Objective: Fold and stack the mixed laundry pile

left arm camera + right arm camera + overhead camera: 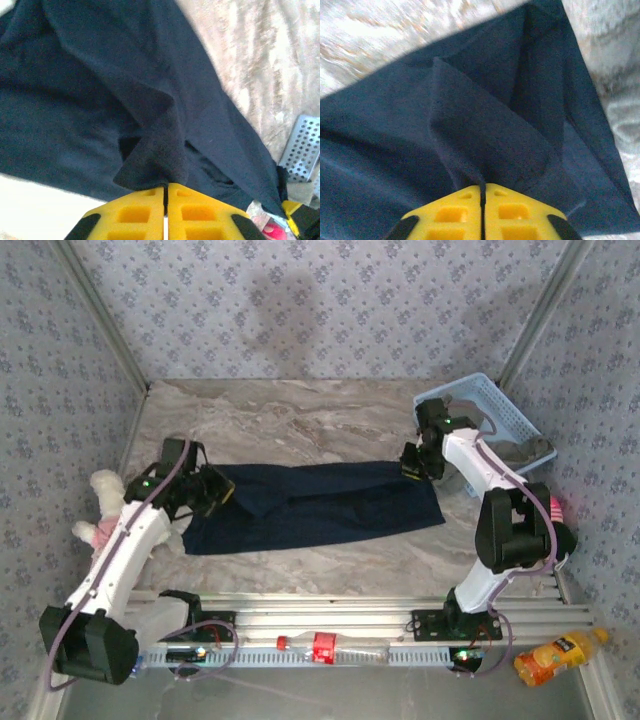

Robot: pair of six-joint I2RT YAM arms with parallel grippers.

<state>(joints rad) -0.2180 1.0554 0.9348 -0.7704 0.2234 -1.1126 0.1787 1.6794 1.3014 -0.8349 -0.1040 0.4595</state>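
Note:
The dark navy T-shirt (pixel 320 505) of the laundry pile lies stretched in a long band across the middle of the marble table. My left gripper (pixel 222 492) is at its left end, shut on a raised fold of the navy cloth (pixel 150 160), with the yellow jaws (pixel 165 186) pressed together. My right gripper (pixel 410 462) is at the shirt's right end, and its jaws (pixel 482 186) are likewise shut on a pinched ridge of the same shirt (pixel 470 125). A grey-olive garment (pixel 520 452) appears to lie in the basket at the far right.
The light blue basket (pixel 470 390) stands at the back right, just behind the right arm. A white plush toy (pixel 105 510) lies by the left wall. An orange juice bottle (pixel 560 652) and a small bottle (pixel 320 648) lie at the near rail. Patterned walls close in three sides.

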